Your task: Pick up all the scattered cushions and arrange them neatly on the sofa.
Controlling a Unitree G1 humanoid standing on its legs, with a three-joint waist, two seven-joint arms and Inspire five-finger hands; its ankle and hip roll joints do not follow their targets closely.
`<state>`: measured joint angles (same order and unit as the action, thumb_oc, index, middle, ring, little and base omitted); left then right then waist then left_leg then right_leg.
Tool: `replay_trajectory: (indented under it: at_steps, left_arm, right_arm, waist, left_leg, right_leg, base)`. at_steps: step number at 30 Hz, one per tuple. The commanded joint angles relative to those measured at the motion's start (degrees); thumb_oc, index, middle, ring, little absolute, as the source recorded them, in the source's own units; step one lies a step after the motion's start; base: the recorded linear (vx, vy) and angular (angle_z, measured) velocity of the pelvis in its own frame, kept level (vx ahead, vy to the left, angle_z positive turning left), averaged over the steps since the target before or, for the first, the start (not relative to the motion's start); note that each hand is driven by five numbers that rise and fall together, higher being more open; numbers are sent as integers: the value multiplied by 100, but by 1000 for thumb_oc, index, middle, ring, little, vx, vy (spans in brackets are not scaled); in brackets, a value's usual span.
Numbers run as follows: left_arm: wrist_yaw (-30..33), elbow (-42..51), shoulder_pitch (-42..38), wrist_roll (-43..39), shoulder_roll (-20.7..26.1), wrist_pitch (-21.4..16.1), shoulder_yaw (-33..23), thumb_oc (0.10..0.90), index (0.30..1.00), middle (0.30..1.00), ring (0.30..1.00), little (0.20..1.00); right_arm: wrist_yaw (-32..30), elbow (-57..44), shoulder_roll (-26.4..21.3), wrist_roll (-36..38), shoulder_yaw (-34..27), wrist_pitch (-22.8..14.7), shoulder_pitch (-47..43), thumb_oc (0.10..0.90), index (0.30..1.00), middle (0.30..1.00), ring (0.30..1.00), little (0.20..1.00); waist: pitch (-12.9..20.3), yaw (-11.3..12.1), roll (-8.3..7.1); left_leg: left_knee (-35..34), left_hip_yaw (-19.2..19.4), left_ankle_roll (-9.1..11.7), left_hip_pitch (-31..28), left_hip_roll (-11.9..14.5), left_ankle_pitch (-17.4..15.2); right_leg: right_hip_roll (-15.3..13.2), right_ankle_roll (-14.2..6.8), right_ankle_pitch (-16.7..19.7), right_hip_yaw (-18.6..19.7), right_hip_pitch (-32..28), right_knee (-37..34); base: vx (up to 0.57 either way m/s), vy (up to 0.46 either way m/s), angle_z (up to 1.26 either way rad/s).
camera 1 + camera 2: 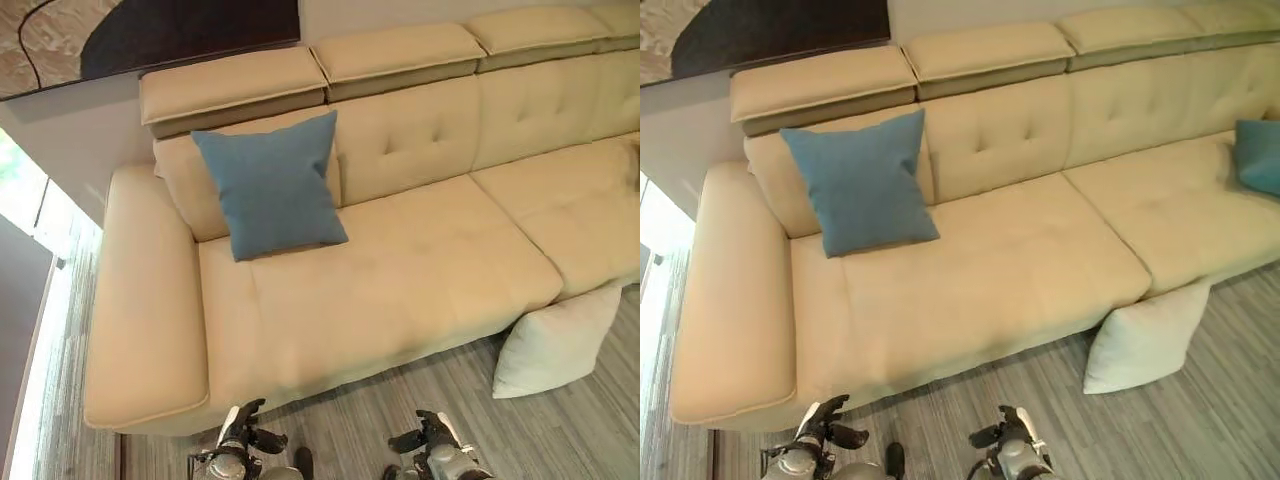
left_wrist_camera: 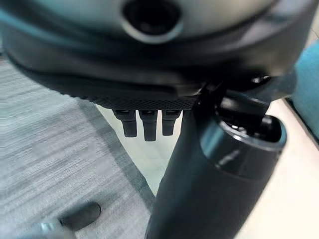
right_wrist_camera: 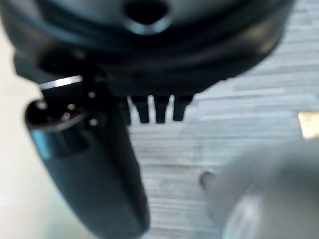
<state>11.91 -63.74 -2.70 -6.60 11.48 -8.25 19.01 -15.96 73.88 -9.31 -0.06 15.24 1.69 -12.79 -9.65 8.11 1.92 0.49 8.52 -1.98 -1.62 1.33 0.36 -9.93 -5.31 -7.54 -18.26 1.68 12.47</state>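
Fingers relaxed and empty, the robot's left hand (image 1: 240,432) and right hand (image 1: 425,440) hang low in front of the cream sofa (image 1: 400,270), both over the grey plank floor (image 1: 400,420) and holding nothing; each wrist view shows short straight fingertips (image 2: 144,124) pointing away from the palm, with no cloth between them and the thumb. The cushion that needs lifting is the white cushion (image 1: 555,345), which stands on the floor leaning against the front of the sofa's seat, off to the robot's right and farther out than either hand. Its longer side appears to run along the sofa front, tilted upward toward the seat edge. The right hand is plainly the nearer of the two, so a reach would likely go forward and to the right. One blue cushion (image 1: 270,185) already sits upright against the backrest by the left armrest; a second blue cushion (image 1: 1260,155) lies on the seat at the far right.
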Motion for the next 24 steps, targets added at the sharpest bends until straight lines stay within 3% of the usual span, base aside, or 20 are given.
replay_trajectory:
  at_steps: [1,13,21,24]
  left_arm:
    - [-49,-72,-178,188,-189,-196,-47,800,900,900,900,900]
    - [-122,-156,-143,399,-362,-146,119,800,900,900,900,900]
    - [-109,22,-79,302,-332,-236,252,800,900,900,900,900]
    - [-146,-35,-61,226,-390,-205,233,800,900,900,900,900]
  right_arm:
    - [-36,73,-242,-281,149,-179,-297,800,900,900,900,900]
    - [-111,109,-570,-777,217,-166,203,800,900,900,900,900]
    - [-458,427,-1494,-999,-215,-90,220,800,900,900,900,900]
    - [-488,457,-1287,-904,-225,-106,313,800,900,900,900,900]
  waist:
    - [166,110,-108]
    - [148,-236,71]
    - [134,-376,161]
    - [142,-390,135]
  left_leg:
    - [-59,-939,56,398,-337,-372]
    - [-502,-1034,334,196,-201,-16]
    - [-549,-1043,439,103,-149,58]
    - [-549,-1070,449,82,-132,63]
  right_leg:
    - [148,-173,195,123,-240,-732]
    - [462,-14,335,60,-733,-1667]
    - [536,25,300,59,-860,-1747]
    - [576,64,271,45,-903,-1747]
  base:
    - [-27,-134,-50]
    - [-9,-85,-6]
    - [3,-32,5]
    - [18,-45,5]
